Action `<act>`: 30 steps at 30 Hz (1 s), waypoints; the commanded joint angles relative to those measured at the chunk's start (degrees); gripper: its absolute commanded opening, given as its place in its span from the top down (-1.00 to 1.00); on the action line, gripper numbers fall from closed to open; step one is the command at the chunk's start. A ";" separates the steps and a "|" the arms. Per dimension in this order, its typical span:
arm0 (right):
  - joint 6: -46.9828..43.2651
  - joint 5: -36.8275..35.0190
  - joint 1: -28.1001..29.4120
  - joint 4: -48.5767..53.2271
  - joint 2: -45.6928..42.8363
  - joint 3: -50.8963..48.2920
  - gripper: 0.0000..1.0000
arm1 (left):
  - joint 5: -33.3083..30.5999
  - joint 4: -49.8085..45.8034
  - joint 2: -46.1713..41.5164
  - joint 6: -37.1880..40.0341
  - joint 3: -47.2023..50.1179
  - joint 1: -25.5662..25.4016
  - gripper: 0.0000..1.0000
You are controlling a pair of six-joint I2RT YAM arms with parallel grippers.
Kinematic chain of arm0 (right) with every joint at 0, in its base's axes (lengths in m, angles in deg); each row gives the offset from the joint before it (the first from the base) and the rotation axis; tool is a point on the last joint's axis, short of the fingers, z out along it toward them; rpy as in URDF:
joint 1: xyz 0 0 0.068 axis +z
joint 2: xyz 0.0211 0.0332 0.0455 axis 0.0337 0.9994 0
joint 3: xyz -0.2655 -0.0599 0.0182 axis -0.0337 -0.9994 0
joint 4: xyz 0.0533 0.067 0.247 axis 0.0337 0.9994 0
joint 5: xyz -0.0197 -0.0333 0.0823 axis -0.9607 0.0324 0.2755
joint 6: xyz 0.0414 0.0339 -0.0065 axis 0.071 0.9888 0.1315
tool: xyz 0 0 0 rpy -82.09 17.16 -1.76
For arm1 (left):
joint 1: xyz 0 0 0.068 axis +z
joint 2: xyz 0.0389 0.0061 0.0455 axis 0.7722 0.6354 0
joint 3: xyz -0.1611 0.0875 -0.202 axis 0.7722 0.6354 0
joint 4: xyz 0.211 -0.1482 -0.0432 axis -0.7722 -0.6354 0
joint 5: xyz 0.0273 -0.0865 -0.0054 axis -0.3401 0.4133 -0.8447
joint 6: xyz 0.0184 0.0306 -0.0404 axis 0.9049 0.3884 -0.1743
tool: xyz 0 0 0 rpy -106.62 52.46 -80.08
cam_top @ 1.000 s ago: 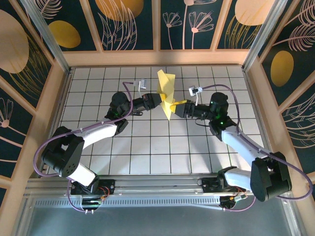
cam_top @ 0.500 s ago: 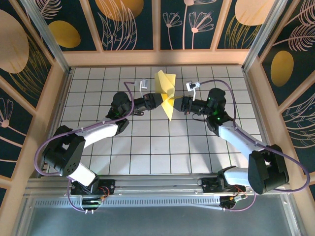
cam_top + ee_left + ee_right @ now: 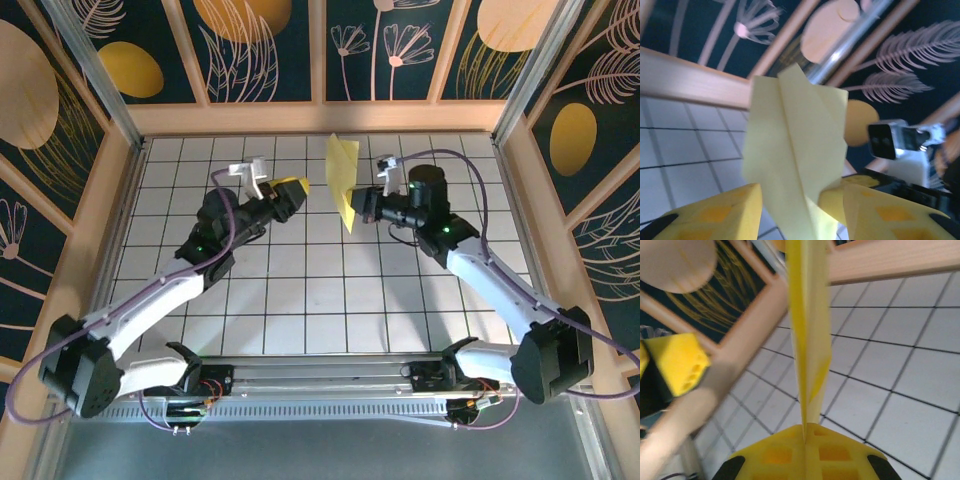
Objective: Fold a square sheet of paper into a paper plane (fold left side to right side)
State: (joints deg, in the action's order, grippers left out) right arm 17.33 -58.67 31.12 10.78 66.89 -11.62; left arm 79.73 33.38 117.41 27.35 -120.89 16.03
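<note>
White grid tiles (image 3: 300,300) lie below both my grippers. My right gripper (image 3: 362,207) is clamped on the lower edge of the folded paper (image 3: 342,180), which stands upright above its fingertips, off the table. My left gripper (image 3: 291,188) hangs nearby, jaws apart and empty. I judge we're mid-fold: next, my right should open and let the paper go
</note>
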 commanded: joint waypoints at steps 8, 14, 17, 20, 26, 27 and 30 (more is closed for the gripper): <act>-6.87 -67.66 18.98 42.59 21.76 23.84 1.00 | -28.64 -17.71 -9.61 5.49 4.23 -0.24 0.01; -1.10 -77.49 22.51 54.08 37.24 30.71 1.00 | -33.14 -19.32 -12.26 5.03 5.66 -0.27 0.01; 0.59 -76.50 23.18 54.36 42.31 31.55 1.00 | -33.33 -19.46 -12.38 5.22 5.65 -0.28 0.00; 1.09 -72.84 23.62 53.31 46.58 32.30 0.94 | -32.69 -19.37 -11.73 5.40 5.40 -0.25 -0.01; -0.34 -60.93 23.39 48.72 47.47 32.49 0.33 | -30.91 -19.24 -9.81 5.49 4.42 -0.22 -0.02; -0.52 -58.11 22.97 47.90 46.76 32.42 0.23 | -30.62 -19.28 -9.51 5.57 4.16 -0.26 -0.02; -0.66 -51.04 21.09 44.88 43.26 31.00 -0.01 | -29.23 -19.28 -8.40 5.67 3.45 -0.28 -0.03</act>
State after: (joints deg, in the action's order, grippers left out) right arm 15.62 -117.29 53.70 58.51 114.96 19.02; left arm 49.18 14.47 108.32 31.79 -115.56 16.03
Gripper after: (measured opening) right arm 0.490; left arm 0.515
